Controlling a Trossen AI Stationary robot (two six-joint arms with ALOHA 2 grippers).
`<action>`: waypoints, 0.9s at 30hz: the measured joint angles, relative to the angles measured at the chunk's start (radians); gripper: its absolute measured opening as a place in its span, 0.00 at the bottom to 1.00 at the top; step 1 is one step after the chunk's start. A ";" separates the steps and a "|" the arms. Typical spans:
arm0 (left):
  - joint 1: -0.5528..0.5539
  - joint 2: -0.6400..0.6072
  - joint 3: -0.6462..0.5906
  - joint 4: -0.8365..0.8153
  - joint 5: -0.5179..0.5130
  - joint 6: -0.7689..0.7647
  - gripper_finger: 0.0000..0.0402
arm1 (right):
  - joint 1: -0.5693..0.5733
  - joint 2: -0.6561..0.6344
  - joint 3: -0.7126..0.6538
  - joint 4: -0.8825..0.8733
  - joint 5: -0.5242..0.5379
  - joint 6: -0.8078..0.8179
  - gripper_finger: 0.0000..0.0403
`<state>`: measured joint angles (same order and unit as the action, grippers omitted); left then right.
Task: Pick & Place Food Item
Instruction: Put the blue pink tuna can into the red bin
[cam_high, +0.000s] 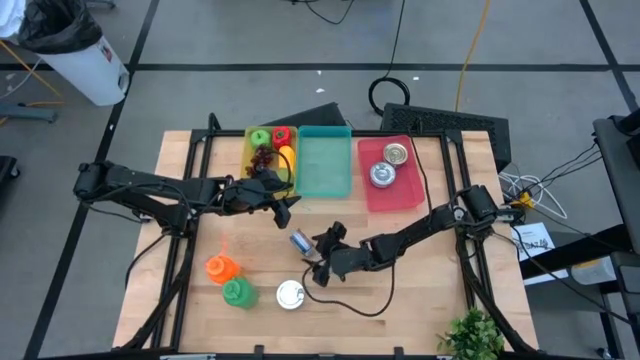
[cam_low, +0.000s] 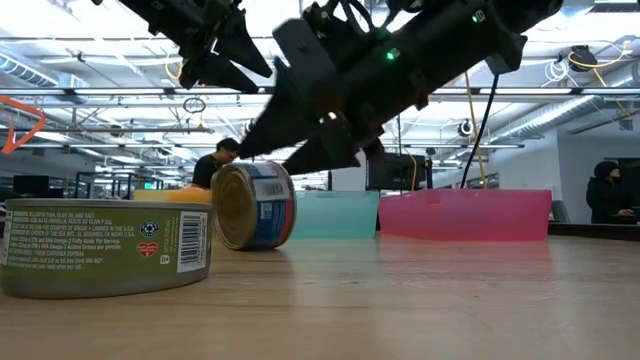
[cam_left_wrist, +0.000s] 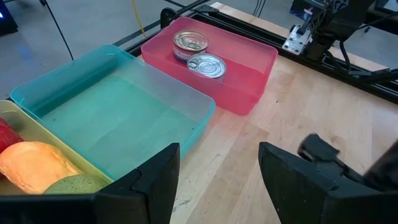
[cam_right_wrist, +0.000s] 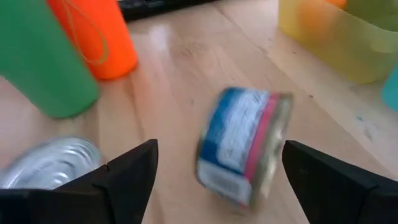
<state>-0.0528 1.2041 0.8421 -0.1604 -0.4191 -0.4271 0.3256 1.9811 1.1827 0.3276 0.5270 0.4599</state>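
A blue-labelled can (cam_right_wrist: 245, 149) lies on its side on the wooden table (cam_high: 420, 290), its round wall on the wood; it also shows in the high view (cam_high: 298, 241) and the low view (cam_low: 255, 205). My right gripper (cam_right_wrist: 217, 180) is open just short of it, fingers to either side and touching nothing; it shows above the can in the low view (cam_low: 300, 130). A green-labelled tin (cam_low: 105, 245) stands upright nearer the front edge. My left gripper (cam_left_wrist: 217, 180) hangs open and empty above the table beside the yellow bin (cam_high: 268, 155).
An orange bottle (cam_high: 220, 267) and a green bottle (cam_high: 238, 292) stand front left. At the back are the yellow bin with toy foods, an empty teal bin (cam_high: 325, 165) and a pink bin (cam_high: 412, 190) holding two cans. A black cable (cam_high: 360, 305) loops near the front.
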 joint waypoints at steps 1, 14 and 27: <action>0.000 0.000 0.000 0.000 0.000 0.000 0.57 | 0.000 0.007 0.000 0.017 0.011 -0.001 0.82; 0.000 0.000 0.000 0.009 0.000 0.000 0.57 | -0.018 0.065 -0.001 0.034 0.027 -0.037 0.83; 0.000 0.000 0.000 0.006 0.000 0.003 0.57 | -0.017 -0.010 -0.002 -0.047 0.015 -0.154 0.46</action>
<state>-0.0528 1.2045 0.8421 -0.1547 -0.4191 -0.4244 0.3088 1.9715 1.1809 0.2804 0.5423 0.3056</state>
